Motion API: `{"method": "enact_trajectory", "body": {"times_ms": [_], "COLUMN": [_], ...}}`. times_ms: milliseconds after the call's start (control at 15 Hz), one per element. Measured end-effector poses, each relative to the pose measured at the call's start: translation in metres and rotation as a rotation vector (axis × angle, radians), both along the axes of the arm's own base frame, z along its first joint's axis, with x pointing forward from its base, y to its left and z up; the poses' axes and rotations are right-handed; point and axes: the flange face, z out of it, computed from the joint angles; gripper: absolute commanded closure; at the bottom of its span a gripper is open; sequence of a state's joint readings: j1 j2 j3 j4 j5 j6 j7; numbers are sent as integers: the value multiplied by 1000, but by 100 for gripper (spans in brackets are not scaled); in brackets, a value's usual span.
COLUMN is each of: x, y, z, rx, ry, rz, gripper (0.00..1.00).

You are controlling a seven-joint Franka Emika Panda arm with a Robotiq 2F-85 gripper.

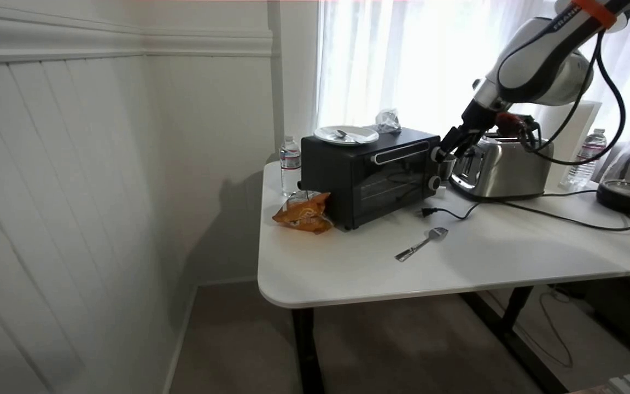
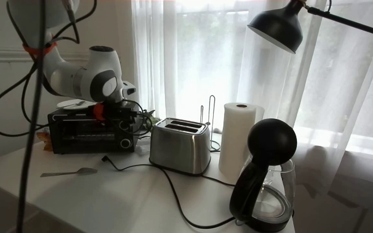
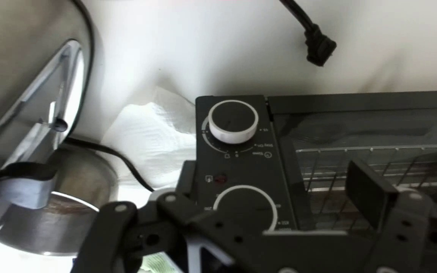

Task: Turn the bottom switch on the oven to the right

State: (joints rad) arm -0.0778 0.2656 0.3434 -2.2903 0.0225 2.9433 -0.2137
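Observation:
The black toaster oven (image 1: pixel 326 175) stands on the white table. Its bottom knob (image 3: pixel 233 121), black with a pale rim, shows fully in the wrist view, where the oven's print stands upside down. The bottom knob also shows in both exterior views (image 1: pixel 433 183) (image 2: pixel 125 143). The top knob (image 3: pixel 246 206) is partly hidden by my gripper (image 3: pixel 279 185). My gripper is open and empty. One finger is by the panel's outer edge and the other is over the glass door. In an exterior view the gripper (image 1: pixel 449 143) is at top-knob height, above the bottom knob.
A steel toaster (image 2: pixel 180 147) and a metal pot (image 3: pixel 47 223) stand beside the oven's knob side. A paper towel (image 3: pixel 154 136) and a power plug (image 3: pixel 319 47) lie close by. A plate (image 1: pixel 348 134) is on the oven. A fork (image 1: pixel 421 244) lies in front.

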Motion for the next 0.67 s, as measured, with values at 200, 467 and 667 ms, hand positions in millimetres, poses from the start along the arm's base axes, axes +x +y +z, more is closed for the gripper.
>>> {"method": "enact_trajectory", "body": {"times_ms": [200, 467, 667], "x": [-20, -23, -23], "y": [-14, -28, -27], "z": [9, 12, 12], "rx": [-128, -206, -207], "ry": [-9, -7, -6], "rz": [-45, -99, -98], "gripper": [0, 0, 0]}}
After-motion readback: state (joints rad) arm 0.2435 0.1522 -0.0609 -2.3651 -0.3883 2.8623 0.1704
